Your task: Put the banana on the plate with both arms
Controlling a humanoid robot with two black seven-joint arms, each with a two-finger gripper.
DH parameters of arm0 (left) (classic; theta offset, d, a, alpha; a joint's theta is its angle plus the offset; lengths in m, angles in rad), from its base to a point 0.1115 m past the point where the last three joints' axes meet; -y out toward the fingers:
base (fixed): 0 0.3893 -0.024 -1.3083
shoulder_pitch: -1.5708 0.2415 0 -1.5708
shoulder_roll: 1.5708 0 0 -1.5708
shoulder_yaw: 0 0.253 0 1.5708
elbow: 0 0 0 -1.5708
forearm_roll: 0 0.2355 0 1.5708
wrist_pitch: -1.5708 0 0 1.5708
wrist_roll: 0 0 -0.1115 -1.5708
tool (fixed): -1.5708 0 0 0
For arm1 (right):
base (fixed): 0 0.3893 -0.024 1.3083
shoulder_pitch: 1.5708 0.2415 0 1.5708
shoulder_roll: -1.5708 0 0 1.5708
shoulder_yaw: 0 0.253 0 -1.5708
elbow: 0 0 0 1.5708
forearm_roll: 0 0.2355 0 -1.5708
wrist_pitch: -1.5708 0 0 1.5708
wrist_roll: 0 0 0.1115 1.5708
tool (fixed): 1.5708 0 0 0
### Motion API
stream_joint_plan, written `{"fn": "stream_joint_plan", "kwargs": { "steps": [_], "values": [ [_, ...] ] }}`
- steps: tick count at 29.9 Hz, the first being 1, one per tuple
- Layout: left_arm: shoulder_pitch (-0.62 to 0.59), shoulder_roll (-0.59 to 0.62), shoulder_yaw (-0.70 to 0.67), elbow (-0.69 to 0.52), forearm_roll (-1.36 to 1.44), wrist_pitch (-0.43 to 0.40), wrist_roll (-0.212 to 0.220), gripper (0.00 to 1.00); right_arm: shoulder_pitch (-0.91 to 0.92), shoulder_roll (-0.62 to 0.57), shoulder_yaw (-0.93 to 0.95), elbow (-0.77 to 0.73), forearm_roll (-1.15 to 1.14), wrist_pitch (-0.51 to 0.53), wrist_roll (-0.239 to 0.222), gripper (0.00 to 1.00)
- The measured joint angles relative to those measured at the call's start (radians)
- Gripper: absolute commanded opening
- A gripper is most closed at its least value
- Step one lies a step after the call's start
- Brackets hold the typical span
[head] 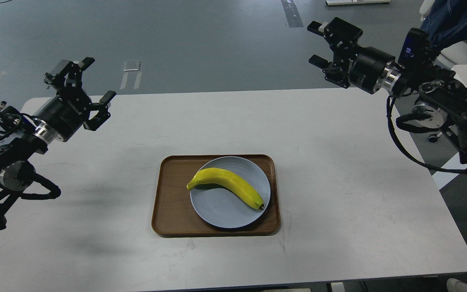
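Both grippers, left gripper [92, 81] and right gripper [318, 44], spread, empty above white table [339, 170]; grey floor [197, 40] behind.

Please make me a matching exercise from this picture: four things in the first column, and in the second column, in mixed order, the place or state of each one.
Column one:
1. banana
2. plate
3. tray
4. left gripper

Column two:
a. directly on the white table
b. open, holding nothing, above the table's left far corner
c. lying across the plate
d. inside the tray, toward its right side

Right pairs: 1-c, 2-d, 3-a, 4-b.
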Motion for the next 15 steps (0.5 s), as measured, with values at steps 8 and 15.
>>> {"fn": "stream_joint_plan", "kwargs": {
  "steps": [8,15],
  "values": [
    [0.002,-0.044,0.001,0.006,-0.001,0.0,0.0,0.98,-0.216,0.011,0.216,0.0,0.266,-0.004,0.0,1.0],
    [0.006,-0.089,0.001,0.044,-0.001,0.0,0.0,0.98,-0.313,0.028,0.262,0.0,0.289,0.007,0.0,1.0]
  ]
}}
